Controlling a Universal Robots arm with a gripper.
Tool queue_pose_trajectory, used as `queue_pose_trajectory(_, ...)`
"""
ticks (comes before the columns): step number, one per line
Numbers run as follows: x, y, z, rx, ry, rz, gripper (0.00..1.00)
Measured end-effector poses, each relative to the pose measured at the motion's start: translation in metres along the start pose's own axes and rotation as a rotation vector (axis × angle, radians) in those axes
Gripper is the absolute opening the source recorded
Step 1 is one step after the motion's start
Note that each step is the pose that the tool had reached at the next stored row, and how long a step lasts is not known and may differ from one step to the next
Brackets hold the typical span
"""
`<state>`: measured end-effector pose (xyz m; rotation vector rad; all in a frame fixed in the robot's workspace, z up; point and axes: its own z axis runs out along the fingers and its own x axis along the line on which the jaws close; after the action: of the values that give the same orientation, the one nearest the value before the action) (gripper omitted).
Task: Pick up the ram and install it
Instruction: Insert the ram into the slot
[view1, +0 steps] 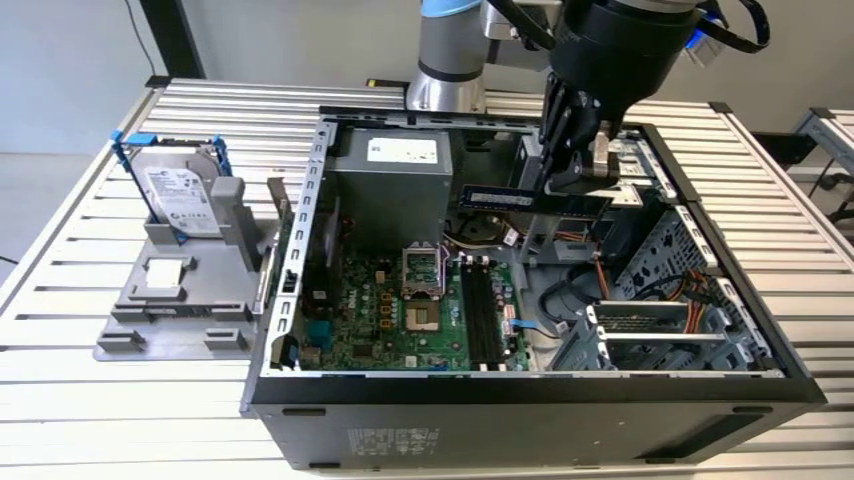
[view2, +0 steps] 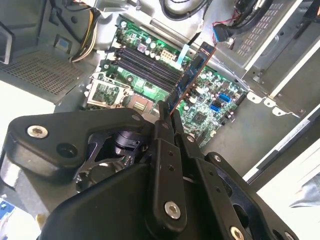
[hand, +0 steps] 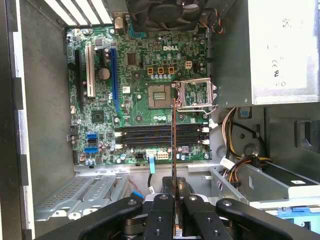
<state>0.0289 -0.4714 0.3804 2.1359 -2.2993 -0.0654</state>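
My gripper (view1: 577, 186) hangs over the open computer case (view1: 534, 395), shut on the ram (view1: 511, 198). The ram is a long dark stick held level above the motherboard (view1: 400, 320), and it sticks out toward the exterior view's left. In the second wrist view the ram (view2: 191, 72) reaches out from the gripper (view2: 167, 114) over the board. Seen in the first wrist view, it is edge-on (hand: 174, 142) and crosses the black memory slots (hand: 150, 135) at a right angle, with the gripper (hand: 174, 199) closed around its near end. The memory slots (view1: 483, 318) lie well below the ram.
A silver hard drive in a blue frame (view1: 180, 190) stands on a grey fixture (view1: 167, 300) at the exterior view's left, outside the case. Inside the case are the power supply (view1: 394, 165), the CPU socket (view1: 420, 275), cables (view1: 574, 290) and a drive cage (view1: 667, 325).
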Motion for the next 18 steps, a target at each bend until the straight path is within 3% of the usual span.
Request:
queue_pose_trajectory(3, 0.0000, 0.0000, 0.0000, 0.0002, -0.0002, 0.007, 0.00)
queue_pose_trajectory(18, 0.0000, 0.0000, 0.0000, 0.0061, -0.0074, 0.229, 0.00)
